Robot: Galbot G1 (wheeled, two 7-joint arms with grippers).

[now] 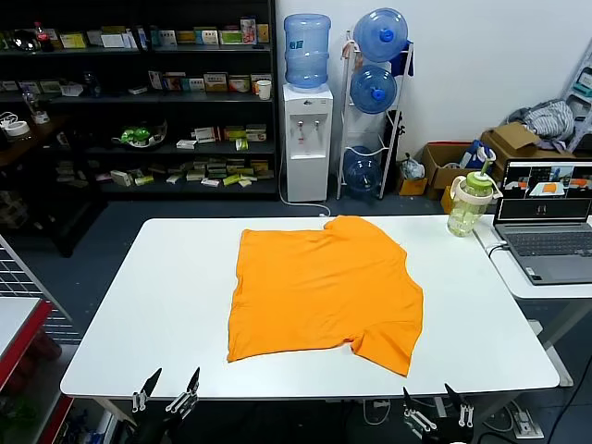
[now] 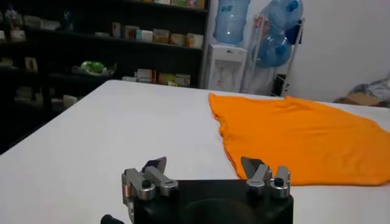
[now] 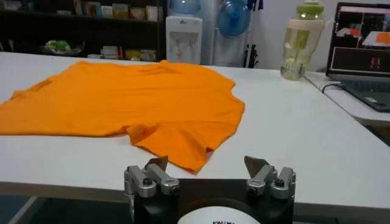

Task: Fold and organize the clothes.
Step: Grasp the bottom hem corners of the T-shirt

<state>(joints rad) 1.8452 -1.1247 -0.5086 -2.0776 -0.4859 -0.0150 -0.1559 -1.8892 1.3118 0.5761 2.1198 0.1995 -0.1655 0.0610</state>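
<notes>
Broad white rectangular bench (image 1: 166, 305), bare along its near edge. Spread flat on it, roughly central, a bright orange short-sleeved soft-fabric T-shirt (image 1: 319, 291), one sleeve jutting toward the near right corner, well ahead of both end effectors and between them. Off past the right end effector, an open grey laptop (image 1: 546, 217) on a side surface, screen lit. Beside that, on the bench's far right corner, a pale green lidded plastic drinking jug (image 1: 468, 203), upright, apart from the shirt. Left end effector (image 1: 166, 393) parked just off the near bench edge, fingers (image 2: 152, 173) spread wide, pinching nothing, shirt hem ahead and to its right. Right end effector (image 1: 432, 409) likewise parked below the near edge, fingers (image 3: 257, 167) spread wide, empty, the shirt's sleeve near, just ahead and slightly left, not touching.
</notes>
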